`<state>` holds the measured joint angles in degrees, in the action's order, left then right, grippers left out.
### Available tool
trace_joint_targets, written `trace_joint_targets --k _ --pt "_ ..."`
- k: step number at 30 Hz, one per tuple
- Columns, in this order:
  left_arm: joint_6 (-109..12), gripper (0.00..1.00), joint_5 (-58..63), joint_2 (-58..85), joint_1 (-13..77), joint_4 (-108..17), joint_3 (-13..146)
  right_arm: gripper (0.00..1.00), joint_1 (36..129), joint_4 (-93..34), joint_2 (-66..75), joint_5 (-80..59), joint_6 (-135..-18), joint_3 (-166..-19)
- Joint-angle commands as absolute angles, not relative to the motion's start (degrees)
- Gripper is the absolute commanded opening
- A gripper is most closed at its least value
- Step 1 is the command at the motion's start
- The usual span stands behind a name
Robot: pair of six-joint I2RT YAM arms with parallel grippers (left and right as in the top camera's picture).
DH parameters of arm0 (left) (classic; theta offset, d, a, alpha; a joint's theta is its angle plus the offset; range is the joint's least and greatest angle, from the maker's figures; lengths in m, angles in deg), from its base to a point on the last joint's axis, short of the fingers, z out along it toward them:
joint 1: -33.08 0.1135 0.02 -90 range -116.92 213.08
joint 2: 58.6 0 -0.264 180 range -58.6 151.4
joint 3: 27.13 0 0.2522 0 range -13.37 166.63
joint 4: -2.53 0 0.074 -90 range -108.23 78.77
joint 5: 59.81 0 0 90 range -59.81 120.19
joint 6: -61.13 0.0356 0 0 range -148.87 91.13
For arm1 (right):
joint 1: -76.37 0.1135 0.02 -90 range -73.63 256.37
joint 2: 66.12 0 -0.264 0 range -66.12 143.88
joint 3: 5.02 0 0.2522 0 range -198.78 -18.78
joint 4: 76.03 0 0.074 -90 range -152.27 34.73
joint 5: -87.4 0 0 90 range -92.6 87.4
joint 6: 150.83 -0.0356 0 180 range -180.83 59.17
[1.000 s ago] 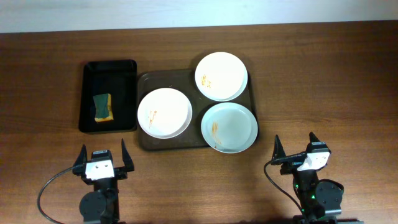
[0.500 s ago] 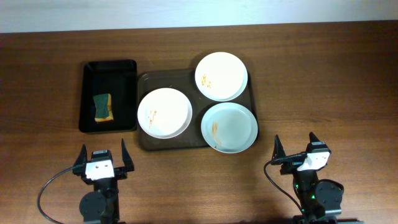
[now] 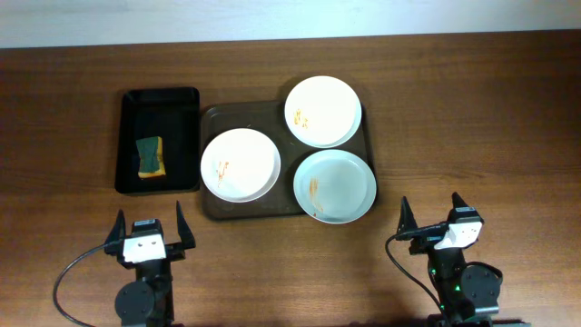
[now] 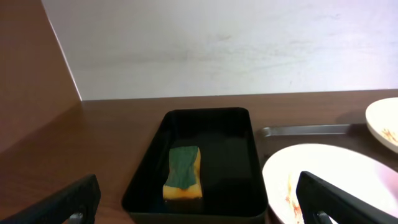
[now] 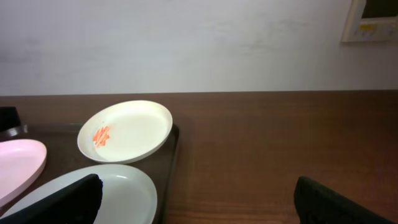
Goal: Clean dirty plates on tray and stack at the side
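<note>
The dark brown tray (image 3: 236,116) holds three smeared plates: a white plate (image 3: 240,164) at its left, a white plate (image 3: 322,111) at its back right, and a pale blue-grey plate (image 3: 334,186) at its front right. My left gripper (image 3: 150,228) is open and empty near the table's front edge, in front of the tray's left corner. My right gripper (image 3: 430,217) is open and empty at the front right, right of the tray. The left wrist view shows the near white plate (image 4: 323,180). The right wrist view shows the far white plate (image 5: 126,130) and the blue-grey plate (image 5: 118,196).
A smaller black tray (image 3: 159,139) stands left of the brown tray and holds a green and yellow sponge (image 3: 151,156), also in the left wrist view (image 4: 184,173). A pale wall runs along the table's far edge.
</note>
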<state>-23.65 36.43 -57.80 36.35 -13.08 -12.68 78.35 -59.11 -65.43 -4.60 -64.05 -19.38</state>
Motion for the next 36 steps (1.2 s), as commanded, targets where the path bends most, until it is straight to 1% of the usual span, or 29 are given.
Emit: trace_joint_targets --k 1,6,9,14,17,23,28,36 --pt "-22.30 0.99 33.42 -58.31 36.11 -12.62 -12.83 0.98 78.76 -59.85 -65.76 -4.12 -64.22 -19.10" --pt "-22.32 0.99 31.23 -58.31 36.11 -7.16 -12.83 0.98 78.76 -60.57 -65.76 -4.08 -64.20 -19.10" --pt "-22.34 0.99 30.60 -58.31 36.11 -7.92 -12.83 0.98 78.70 -61.21 -65.76 -4.10 -64.20 -19.10" --pt "-22.32 0.99 25.22 -58.31 36.11 -10.89 -12.83 0.98 78.59 -61.43 -65.76 -4.12 -64.20 -19.10" --pt "-22.32 0.99 23.34 -58.22 36.11 -10.83 -12.68 0.98 78.61 -63.90 -65.76 -4.14 -64.20 -19.19" --pt "-22.34 0.99 19.01 -57.19 36.11 -12.45 -9.53 0.98 78.61 -64.03 -65.63 -6.96 -64.20 -23.01" --pt "-22.32 0.99 18.99 -51.81 36.11 -17.19 -3.98 0.99 78.61 -60.55 -63.55 -8.43 -64.20 -27.21" --pt "-22.30 0.99 19.01 -37.39 36.11 -17.58 6.36 0.98 78.61 -57.47 -53.57 -10.15 -64.20 -34.16"
